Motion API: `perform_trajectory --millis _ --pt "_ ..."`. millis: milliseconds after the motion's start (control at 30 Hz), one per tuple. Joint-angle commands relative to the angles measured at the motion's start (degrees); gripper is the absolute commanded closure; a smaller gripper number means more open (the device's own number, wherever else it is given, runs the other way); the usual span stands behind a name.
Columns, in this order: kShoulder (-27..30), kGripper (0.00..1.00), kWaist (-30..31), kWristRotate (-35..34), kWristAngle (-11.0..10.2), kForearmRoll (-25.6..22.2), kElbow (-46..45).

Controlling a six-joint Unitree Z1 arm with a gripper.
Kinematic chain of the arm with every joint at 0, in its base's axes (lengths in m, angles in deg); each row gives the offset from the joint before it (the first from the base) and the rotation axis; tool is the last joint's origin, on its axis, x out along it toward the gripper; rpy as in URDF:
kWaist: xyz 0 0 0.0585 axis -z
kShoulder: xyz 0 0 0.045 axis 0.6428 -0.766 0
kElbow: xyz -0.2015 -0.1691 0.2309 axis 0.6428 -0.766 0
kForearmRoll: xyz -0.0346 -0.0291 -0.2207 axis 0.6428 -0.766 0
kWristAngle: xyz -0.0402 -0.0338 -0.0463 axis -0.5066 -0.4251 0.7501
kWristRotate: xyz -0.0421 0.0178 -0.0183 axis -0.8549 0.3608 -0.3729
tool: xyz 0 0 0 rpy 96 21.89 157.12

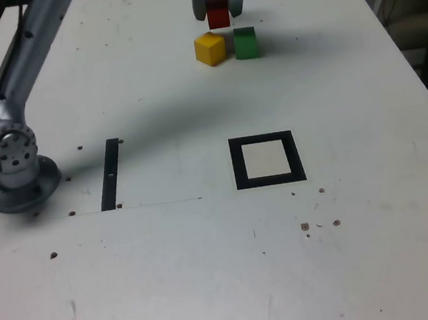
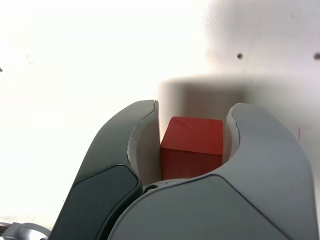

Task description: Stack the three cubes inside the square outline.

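Red cube sits clamped between the closed-in jaws of the gripper, while the square outline lies well apart from it, nearer the exterior camera and slightly toward that view's right, past the yellow cube and green cube.

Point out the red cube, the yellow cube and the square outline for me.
red cube (image 2: 191,145), wrist view, its front face between the claw's jaws
yellow cube (image 1: 210,48), exterior view, middle of the cube
square outline (image 1: 237,165), exterior view, the black band on that view's left
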Motion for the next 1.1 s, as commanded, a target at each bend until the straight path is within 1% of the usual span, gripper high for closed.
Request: perform_trajectory --millis 0,300,533,800,1067 --pt "1.56 0.75 0.78 -0.30 -0.10 -0.53 -1.22" --pt "9.04 0.75 6.20 -4.19 0.03 0.23 -11.46" --pt "14.61 0.75 12.03 -8.51 0.88 1.94 -20.28" --pt "19.52 0.75 18.64 -14.61 3.34 5.32 -29.17" --pt "21.72 0.75 24.86 -20.66 6.78 6.96 -33.69"
